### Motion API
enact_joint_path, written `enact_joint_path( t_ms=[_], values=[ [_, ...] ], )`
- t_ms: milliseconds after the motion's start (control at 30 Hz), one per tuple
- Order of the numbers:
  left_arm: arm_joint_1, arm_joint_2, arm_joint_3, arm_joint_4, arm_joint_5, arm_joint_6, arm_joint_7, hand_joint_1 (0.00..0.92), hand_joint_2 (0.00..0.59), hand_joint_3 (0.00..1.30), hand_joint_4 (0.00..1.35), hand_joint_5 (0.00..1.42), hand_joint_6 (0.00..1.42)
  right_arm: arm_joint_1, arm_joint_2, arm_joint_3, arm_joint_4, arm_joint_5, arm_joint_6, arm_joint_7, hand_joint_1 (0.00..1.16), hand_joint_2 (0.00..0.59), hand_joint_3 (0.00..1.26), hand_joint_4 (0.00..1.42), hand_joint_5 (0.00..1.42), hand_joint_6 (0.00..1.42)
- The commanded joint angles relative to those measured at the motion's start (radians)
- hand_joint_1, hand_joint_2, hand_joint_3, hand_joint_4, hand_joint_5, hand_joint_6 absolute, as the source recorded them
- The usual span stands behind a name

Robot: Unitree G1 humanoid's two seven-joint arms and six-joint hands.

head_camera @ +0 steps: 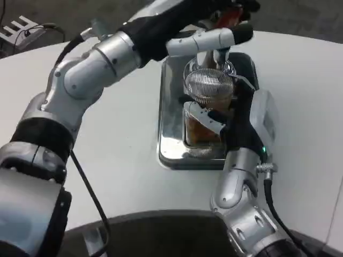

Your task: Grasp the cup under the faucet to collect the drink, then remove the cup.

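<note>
A clear ribbed glass cup (206, 91) holding amber drink is held above the metal tray (169, 115), right under the faucet spout (220, 55). My right hand (241, 126) comes in from below and grips the cup's lower part, its white fingers (209, 119) wrapped across the front of the glass. My left arm crosses over from the left. My left hand (214, 36) is up at the faucet, one finger stretched to the right beside a red lever (229, 17). The top edge of the picture cuts off the rest of that hand.
The tray sits on the white table (123, 134), whose rounded front edge runs along the bottom. My left forearm (102, 61) hangs over the table left of the tray. A white object with cables (21, 29) lies at the far left corner.
</note>
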Motion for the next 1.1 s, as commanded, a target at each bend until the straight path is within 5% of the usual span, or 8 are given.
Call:
enact_joint_path(
  t_ms=[33, 1100],
  values=[
    [0.017, -0.003, 0.06, 0.001, -0.063, -0.013, -0.025, 0.0, 0.058, 0.26, 0.26, 0.38, 0.29, -0.013, 0.089, 0.003, 0.011, 0.002, -0.006, -0.025, 0.9, 0.246, 0.56, 0.7, 0.85, 0.67],
    [0.124, 0.053, 0.253, -0.127, -0.311, -0.074, -0.237, 0.0, 0.056, 0.32, 0.34, 0.46, 0.38, 0.034, 0.096, 0.024, -0.086, -0.007, 0.002, -0.069, 0.93, 0.201, 0.67, 0.84, 1.03, 0.96]
  ],
)
